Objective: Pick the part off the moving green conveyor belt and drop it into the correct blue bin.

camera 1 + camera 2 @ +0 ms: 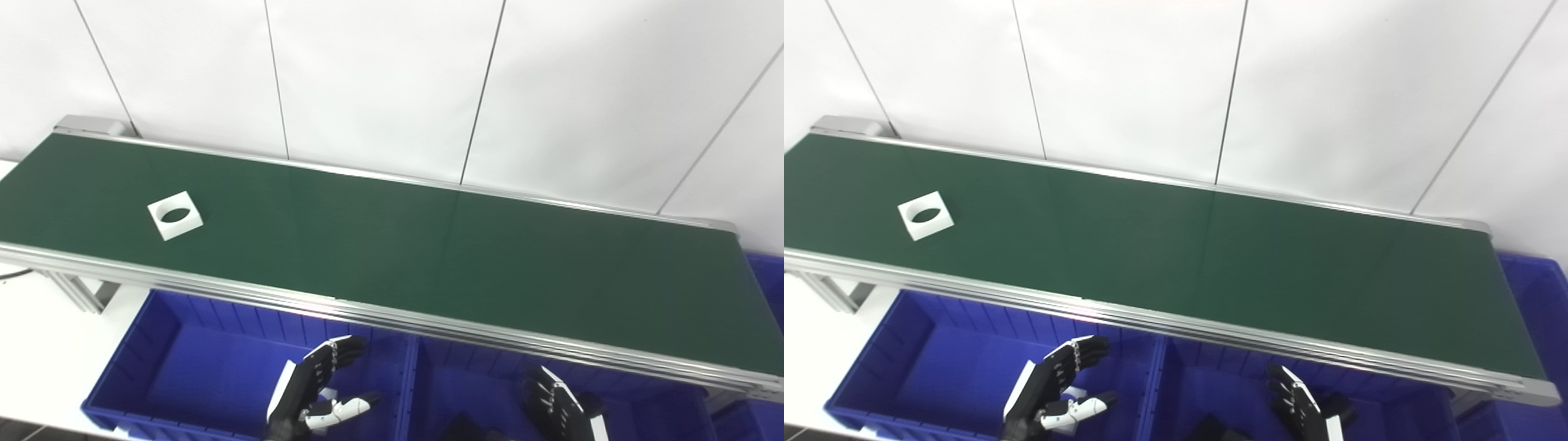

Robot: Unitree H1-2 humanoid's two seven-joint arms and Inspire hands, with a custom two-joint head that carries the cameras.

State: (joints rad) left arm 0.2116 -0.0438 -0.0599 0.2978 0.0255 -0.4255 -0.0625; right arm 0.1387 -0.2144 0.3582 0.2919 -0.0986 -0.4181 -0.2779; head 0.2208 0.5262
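Observation:
A white square part (175, 214) with a round hole lies flat on the left stretch of the green conveyor belt (429, 257). My left hand (318, 389) hovers open over the left blue bin (147, 343), well below and to the right of the part. Low at the picture's bottom edge, my right hand (560, 407) is open above the middle blue bin (465, 380). Neither hand holds anything. A small white piece shows behind the left hand inside the left bin.
The belt's aluminium rail (380, 315) runs between the hands and the belt surface. Another blue bin (768, 282) stands at the belt's right end. A white wall rises behind the belt. The white tabletop (43, 343) shows at the lower left.

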